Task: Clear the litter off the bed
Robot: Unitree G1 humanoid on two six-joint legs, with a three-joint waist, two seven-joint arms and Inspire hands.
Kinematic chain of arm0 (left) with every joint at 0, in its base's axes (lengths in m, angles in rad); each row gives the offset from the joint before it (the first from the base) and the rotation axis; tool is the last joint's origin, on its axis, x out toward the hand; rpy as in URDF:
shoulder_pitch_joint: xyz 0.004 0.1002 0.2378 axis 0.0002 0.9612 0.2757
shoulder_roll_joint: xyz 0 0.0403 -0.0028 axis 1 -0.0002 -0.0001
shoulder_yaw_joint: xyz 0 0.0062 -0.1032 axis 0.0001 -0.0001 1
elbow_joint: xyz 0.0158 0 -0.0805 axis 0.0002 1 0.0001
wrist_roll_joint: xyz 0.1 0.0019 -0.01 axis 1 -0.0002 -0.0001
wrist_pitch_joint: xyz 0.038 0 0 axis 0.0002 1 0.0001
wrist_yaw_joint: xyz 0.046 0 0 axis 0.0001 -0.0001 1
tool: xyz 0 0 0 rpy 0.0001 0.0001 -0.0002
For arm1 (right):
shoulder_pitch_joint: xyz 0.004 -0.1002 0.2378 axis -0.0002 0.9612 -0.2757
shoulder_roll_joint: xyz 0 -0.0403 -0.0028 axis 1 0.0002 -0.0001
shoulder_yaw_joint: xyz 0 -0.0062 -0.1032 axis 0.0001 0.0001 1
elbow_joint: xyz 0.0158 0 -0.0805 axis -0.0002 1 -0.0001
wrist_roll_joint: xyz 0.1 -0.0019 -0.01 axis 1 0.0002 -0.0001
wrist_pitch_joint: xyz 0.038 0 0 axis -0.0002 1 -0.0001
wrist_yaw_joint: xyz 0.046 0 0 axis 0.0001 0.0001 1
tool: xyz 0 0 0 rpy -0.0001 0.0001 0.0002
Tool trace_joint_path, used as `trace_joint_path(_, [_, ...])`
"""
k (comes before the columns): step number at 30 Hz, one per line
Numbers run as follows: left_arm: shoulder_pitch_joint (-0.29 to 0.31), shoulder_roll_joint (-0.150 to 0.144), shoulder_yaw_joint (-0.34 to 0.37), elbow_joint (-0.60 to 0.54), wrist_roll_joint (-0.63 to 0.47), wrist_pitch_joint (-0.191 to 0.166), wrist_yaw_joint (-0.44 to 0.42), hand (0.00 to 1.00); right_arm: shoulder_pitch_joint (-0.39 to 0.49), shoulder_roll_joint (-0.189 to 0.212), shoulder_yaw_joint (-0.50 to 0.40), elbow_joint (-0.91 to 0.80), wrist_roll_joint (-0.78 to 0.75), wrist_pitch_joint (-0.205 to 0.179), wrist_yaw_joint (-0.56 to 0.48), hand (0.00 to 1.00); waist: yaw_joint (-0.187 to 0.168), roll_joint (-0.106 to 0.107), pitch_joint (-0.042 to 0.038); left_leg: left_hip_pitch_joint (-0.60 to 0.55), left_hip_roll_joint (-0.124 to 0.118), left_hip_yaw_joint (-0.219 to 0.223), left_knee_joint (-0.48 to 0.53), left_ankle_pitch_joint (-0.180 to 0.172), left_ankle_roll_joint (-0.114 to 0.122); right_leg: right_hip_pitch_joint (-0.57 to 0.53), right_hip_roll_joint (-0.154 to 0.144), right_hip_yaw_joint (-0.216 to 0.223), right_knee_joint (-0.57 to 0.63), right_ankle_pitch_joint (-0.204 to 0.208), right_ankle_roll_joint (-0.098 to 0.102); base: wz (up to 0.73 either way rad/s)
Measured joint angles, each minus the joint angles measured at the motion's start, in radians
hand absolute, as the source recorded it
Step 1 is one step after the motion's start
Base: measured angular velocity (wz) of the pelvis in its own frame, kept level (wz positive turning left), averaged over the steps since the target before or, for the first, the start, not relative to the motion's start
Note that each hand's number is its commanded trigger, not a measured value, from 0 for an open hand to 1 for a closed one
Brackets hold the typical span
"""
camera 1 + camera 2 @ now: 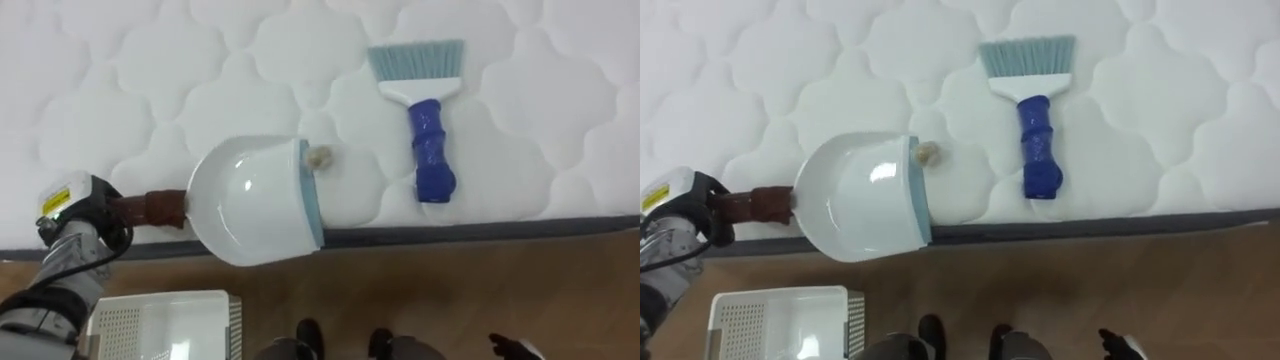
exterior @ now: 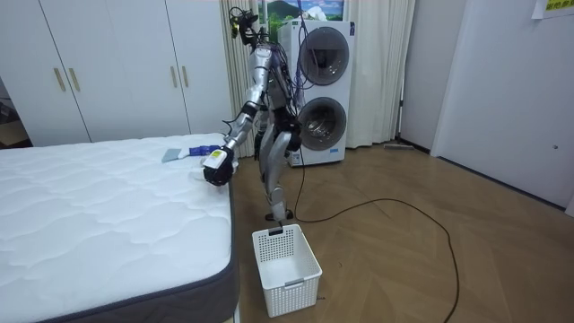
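Note:
A white dustpan (image 1: 255,200) with a pale blue lip rests at the mattress's near edge, its brown handle (image 1: 150,208) pointing left. My left hand (image 1: 78,205) is shut on that handle. A small beige clump of dirt (image 1: 319,157) lies on the white quilted mattress (image 1: 120,80), touching the lip's far end. To the right, a brush (image 1: 428,125) with a blue handle and pale blue bristles lies flat, bristles pointing away from me. Part of my right hand (image 1: 515,347) shows low at the right over the floor. In the room view I stand at the bed's side, my left hand (image 2: 216,167) stretched over the edge.
A white plastic laundry basket (image 1: 165,322) stands on the wooden floor below the dustpan, beside the bed (image 2: 108,224). The mattress's dark grey edge band (image 1: 500,230) runs across the eye views. Behind me are stacked washing machines (image 2: 321,90) and white wardrobes (image 2: 108,63).

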Motion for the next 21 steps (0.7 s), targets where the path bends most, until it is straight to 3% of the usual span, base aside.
trace_joint_path(3, [0.027,-0.002,0.005,0.001,-0.001,-0.012,0.018,1.00,0.000,0.000,-0.003,-0.002,0.028,-0.007,-0.013,0.00,-0.004,-0.001,0.0001,0.002,0.000,0.000,-0.001,0.000,0.000,0.002,0.000,0.000,0.000,0.000,0.000,0.00])
trace_joint_path(8, [0.048,-0.009,0.023,0.021,-0.029,-0.013,0.049,1.00,-0.015,0.011,-0.095,-0.024,0.071,-0.003,-0.066,0.00,-0.003,-0.005,-0.0008,-0.006,0.000,0.001,-0.003,0.000,0.000,-0.010,0.001,0.002,0.002,0.001,0.000,0.00])
trace_joint_path(12, [0.076,-0.009,0.024,0.022,-0.127,-0.016,0.089,1.00,-0.025,0.010,-0.153,-0.072,0.122,-0.008,-0.140,0.00,-0.002,-0.008,-0.0026,-0.014,0.002,0.006,0.013,0.000,0.000,-0.015,0.000,0.002,0.003,0.001,0.000,-0.01])
trace_joint_path(16, [0.110,-0.008,0.032,0.032,-0.178,-0.029,0.143,1.00,-0.029,0.013,-0.194,-0.155,0.116,-0.012,-0.225,0.00,-0.002,-0.023,-0.0143,-0.019,0.008,0.026,0.019,0.002,0.004,-0.022,0.001,0.012,0.005,0.001,0.000,-0.06])
trace_joint_path(21, [0.128,-0.017,0.047,0.032,-0.194,-0.031,0.167,1.00,-0.031,0.015,-0.238,-0.259,0.091,-0.038,-0.344,0.00,-0.001,-0.032,-0.0194,-0.014,0.010,0.029,0.020,0.002,0.004,-0.016,0.000,0.008,0.006,0.002,0.001,0.02])
